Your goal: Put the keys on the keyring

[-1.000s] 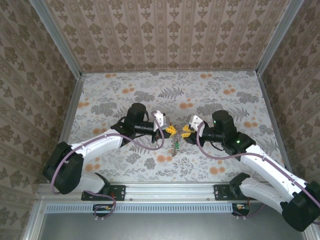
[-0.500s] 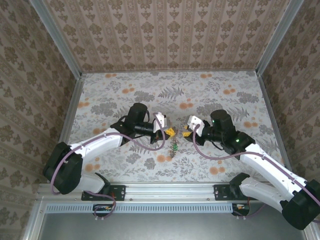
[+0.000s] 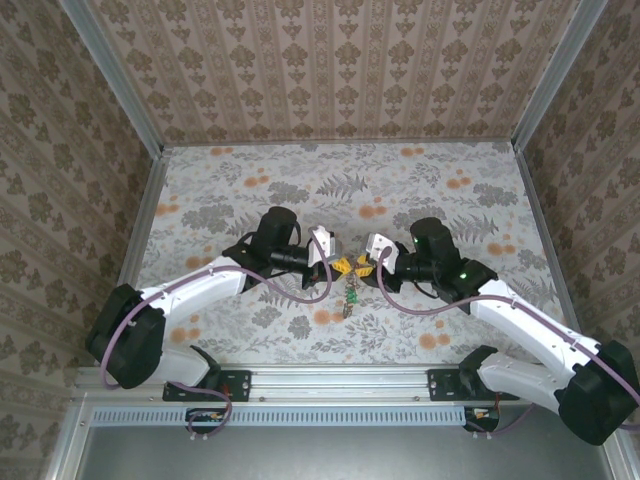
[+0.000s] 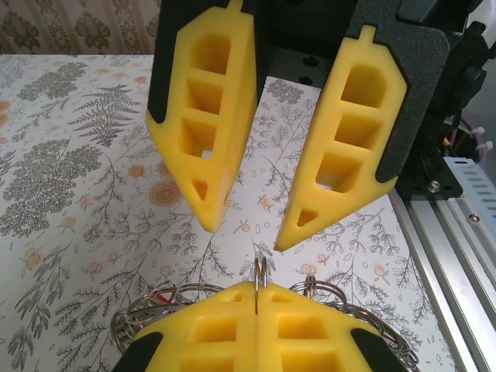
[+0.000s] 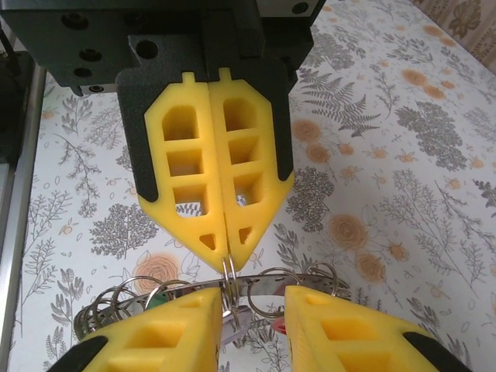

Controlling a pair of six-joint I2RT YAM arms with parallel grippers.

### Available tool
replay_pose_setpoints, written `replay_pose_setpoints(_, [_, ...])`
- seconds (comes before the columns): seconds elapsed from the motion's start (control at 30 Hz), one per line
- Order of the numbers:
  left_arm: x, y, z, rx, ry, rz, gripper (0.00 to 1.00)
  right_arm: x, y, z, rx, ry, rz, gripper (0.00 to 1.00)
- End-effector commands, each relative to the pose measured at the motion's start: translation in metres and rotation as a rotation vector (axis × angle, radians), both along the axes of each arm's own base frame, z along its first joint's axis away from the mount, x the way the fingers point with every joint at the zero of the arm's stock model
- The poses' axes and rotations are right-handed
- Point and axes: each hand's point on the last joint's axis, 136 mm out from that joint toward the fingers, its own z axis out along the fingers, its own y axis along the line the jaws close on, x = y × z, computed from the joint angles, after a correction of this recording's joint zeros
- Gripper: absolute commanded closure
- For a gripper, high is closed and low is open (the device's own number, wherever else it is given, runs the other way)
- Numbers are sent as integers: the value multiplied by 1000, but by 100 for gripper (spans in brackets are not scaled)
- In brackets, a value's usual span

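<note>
Floral tabletop (image 3: 250, 180) below; left gripper (image 4: 256, 310) is clamped tight on the wire keyring (image 4: 260, 273), keys (image 3: 350, 298) hanging under it. Right gripper (image 5: 252, 296) straddles it half-spread, apparently gripping nothing. A bump could twist the keyring loose.

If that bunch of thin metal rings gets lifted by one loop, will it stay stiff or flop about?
Probably floppy: the bunch of thin metal rings looks like many loose loops, so it would likely sag and swing under the left gripper, shut on one loop. The smooth wire might twist or slip between the yellow fingers.
</note>
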Motion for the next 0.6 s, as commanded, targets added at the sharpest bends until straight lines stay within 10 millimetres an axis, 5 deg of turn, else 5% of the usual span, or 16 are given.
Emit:
replay_pose_setpoints(0.0, [-1,-5,28,-54,-69,-26,100,-7,8,8,44,-3,50,70])
replay_pose_setpoints(0.33, [-4,-7,31,-59,-75,-33,100,-4,7,-10,6,35,39,72])
replay_pose_setpoints(0.57, [-4,-8,31,-57,-75,-36,100,0,6,-11,2,19,21,88])
